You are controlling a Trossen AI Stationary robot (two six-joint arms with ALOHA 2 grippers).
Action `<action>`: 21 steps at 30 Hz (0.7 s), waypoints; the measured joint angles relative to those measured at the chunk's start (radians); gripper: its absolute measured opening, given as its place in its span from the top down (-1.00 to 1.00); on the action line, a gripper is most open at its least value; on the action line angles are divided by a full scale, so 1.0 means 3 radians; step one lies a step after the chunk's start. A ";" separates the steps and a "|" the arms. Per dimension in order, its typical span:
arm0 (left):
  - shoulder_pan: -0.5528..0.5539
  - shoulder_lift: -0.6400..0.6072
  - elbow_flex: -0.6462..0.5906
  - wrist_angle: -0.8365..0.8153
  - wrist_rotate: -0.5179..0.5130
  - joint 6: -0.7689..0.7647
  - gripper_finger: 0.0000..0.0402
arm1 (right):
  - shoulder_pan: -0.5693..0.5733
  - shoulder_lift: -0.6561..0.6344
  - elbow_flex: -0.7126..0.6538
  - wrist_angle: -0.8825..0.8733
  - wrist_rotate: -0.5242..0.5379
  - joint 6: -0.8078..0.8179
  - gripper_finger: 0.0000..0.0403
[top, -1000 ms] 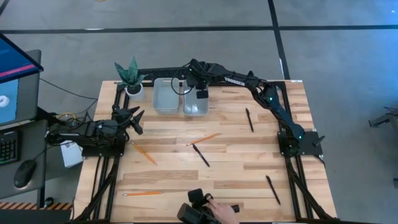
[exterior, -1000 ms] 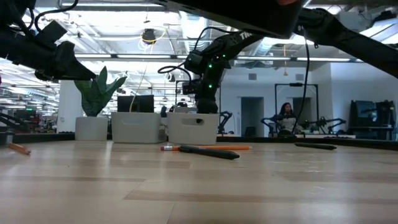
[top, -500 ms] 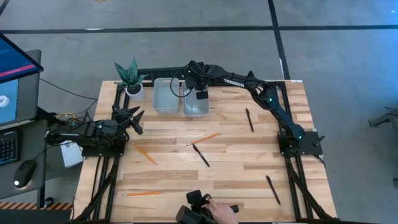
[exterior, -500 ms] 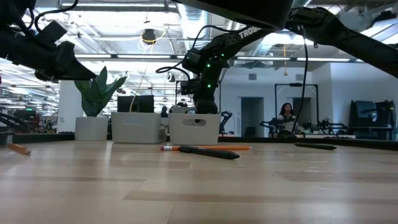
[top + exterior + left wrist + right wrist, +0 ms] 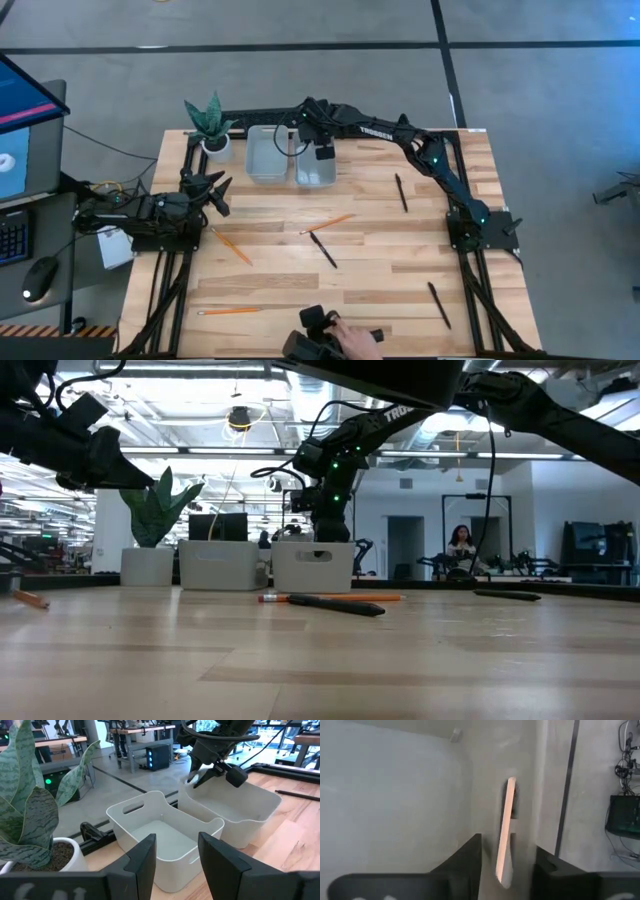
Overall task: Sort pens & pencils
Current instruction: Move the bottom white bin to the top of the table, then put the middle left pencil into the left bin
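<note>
a: where is the left gripper (image 5: 212, 188)?

b: it rests at the left edge of the table (image 5: 380, 270). its fingers are apart and nothing is between them. i think it is just waiting.

a: what sits in front of it?

b: the left bin (image 5: 150, 827) is right ahead of it, and the right bin (image 5: 235, 815) is next to that one. i see nothing in the bins. i guess they stand side by side so each kind of stick gets its own home.

a: and the right gripper (image 5: 199, 776)?

b: it hangs over the far end of the right bin and points down into it. its fingers are spread and it holds nothing.

a: so where are the pencils?

b: all on the table, well away from both grippers. one pencil (image 5: 232, 246) lies closest to the left gripper. one (image 5: 228, 311) is near the front edge. one (image 5: 328, 223) is in the middle, by a pen (image 5: 323, 250).

a: the other pens?

b: one pen (image 5: 401, 192) lies on the right arm's side, closest to the right gripper. the last (image 5: 438, 304) is far off, near the front. i think no sorting is done yet.
</note>
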 joint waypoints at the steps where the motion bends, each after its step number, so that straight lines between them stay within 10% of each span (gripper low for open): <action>1: 0.0001 -0.0001 -0.0001 0.0000 0.0000 -0.0001 0.32 | 0.0000 0.0000 0.0000 0.0000 0.0000 0.0000 0.29; 21: 0.0001 0.0001 -0.0001 0.0000 -0.0001 -0.0016 0.32 | -0.0015 0.0000 0.0000 -0.0001 0.0011 0.0177 -0.09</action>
